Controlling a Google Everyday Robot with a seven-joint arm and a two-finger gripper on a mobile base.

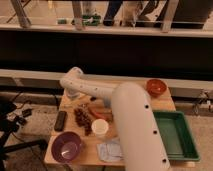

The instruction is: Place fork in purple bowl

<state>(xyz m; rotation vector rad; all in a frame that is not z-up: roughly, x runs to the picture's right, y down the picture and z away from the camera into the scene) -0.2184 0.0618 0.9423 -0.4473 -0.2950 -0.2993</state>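
Gripper point(72, 94) low over table's point(90, 151) far left end, spread wide, holding nothing. Purple bowl point(67, 148) empty. Fork not spotted; pickup and drop both left.

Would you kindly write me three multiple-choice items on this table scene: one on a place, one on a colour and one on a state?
1. Where is the gripper?
A resting on the floor
B over the far left corner of the table
C raised up to the window rail

2. What colour is the tray at the table's right side?
A green
B blue
C yellow

3. How does the purple bowl stand?
A upside down
B tipped on its side
C upright, mouth up

Key:
1 B, it hangs below the arm's bend at that corner.
2 A, its floor and rim are green.
3 C, its paler lilac inside faces up.
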